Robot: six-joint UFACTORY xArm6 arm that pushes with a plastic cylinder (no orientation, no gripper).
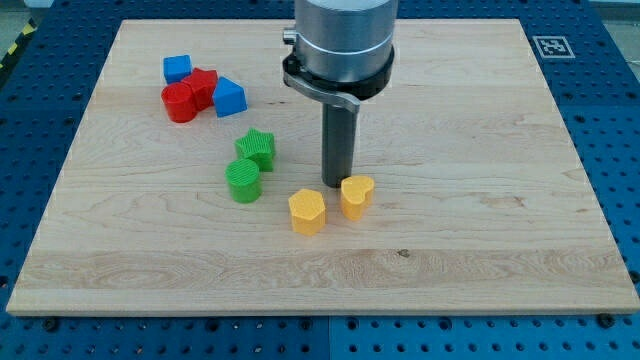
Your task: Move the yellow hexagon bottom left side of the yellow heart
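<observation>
Just below the board's centre, yellow hexagon (307, 211) sits beside yellow heart (357, 196), to its lower left. My tip (335, 184) is a bare rod holding nothing, just above the gap between them, hexagon down-left of it. Placement looks roughly met already.

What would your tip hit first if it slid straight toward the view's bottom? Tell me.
My tip stands just above the gap between the yellow hexagon and the yellow heart. It would probably graze the heart's left edge first, though depth is unclear.
</observation>
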